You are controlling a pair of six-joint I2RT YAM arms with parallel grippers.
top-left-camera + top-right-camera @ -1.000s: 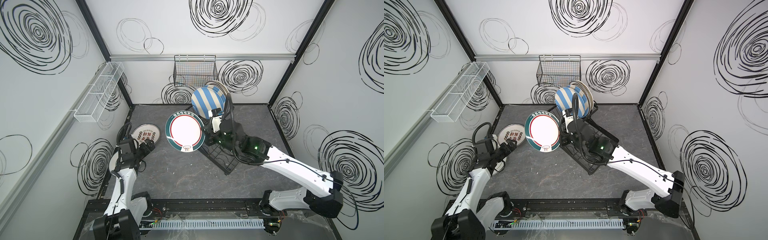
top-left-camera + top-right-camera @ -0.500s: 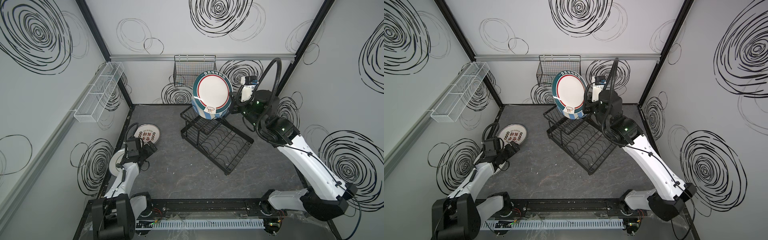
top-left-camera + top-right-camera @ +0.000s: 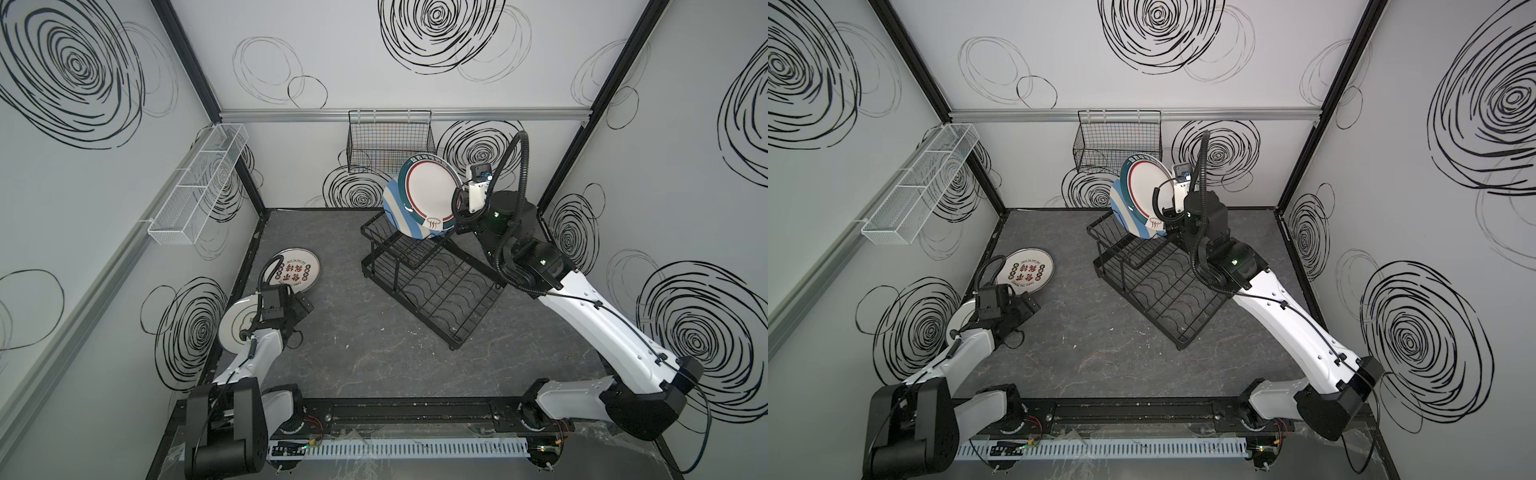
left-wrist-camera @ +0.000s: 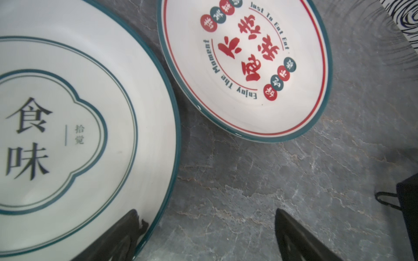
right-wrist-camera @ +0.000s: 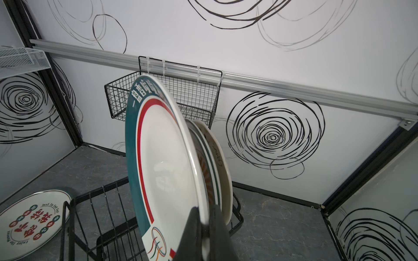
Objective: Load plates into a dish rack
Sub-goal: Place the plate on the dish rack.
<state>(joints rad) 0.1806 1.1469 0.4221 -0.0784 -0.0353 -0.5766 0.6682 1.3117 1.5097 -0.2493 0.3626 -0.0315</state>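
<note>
Loading part-done: teal-red rim plate (image 3: 430,195) at the dish rack (image 3: 440,286).
We find the right pincer (image 5: 204,223) clenched on its rim, over the upper basket (image 3: 405,249) beside racked plates (image 5: 222,162), perhaps three. The red-character plate (image 3: 297,270) and black-script plate (image 3: 235,328) lie on the bench (image 3: 374,353); the left pincer (image 4: 208,237) stands released at the latter.

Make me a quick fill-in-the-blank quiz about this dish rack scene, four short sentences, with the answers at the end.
1. The right tool is ___ on the teal-rimmed plate.
2. The left tool is ___, holding nothing.
3. The red-character plate lies ___ on the table.
4. The dish rack is ___ in colour.
Answers: shut, open, flat, black.
</note>
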